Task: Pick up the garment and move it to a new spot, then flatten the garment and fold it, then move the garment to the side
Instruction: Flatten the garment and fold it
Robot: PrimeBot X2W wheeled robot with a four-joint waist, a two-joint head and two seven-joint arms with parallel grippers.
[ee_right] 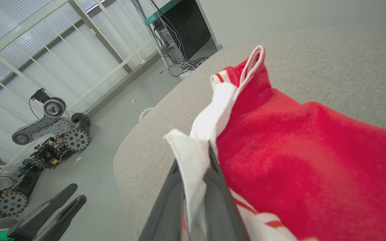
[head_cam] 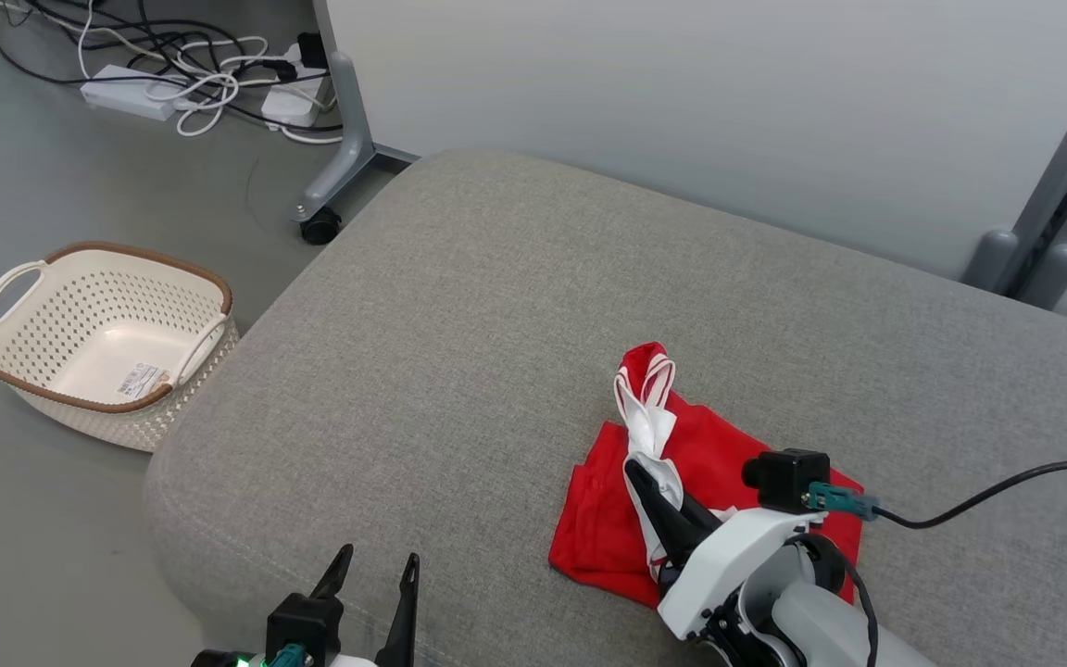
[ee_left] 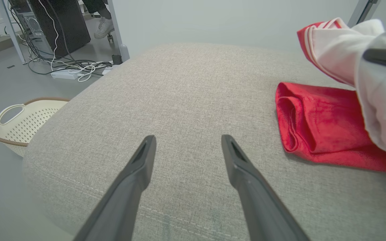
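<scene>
Grey cushion (head_cam: pixel 496 306) | red garment (head_cam: pixel 603 528) soft, light, floppy | R gripper (head_cam: pixel 637 471) pinches its white trim (head_cam: pixel 649 431); we'd grab hem corners | L gripper (head_cam: pixel 379 558) spread, empty

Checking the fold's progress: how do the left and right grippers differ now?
The left gripper has its fingers spread and holds nothing; the right gripper is shut on the white part of the garment. The left is by the near edge of the cushion; the right is over the garment. Both have long dark fingers.
</scene>
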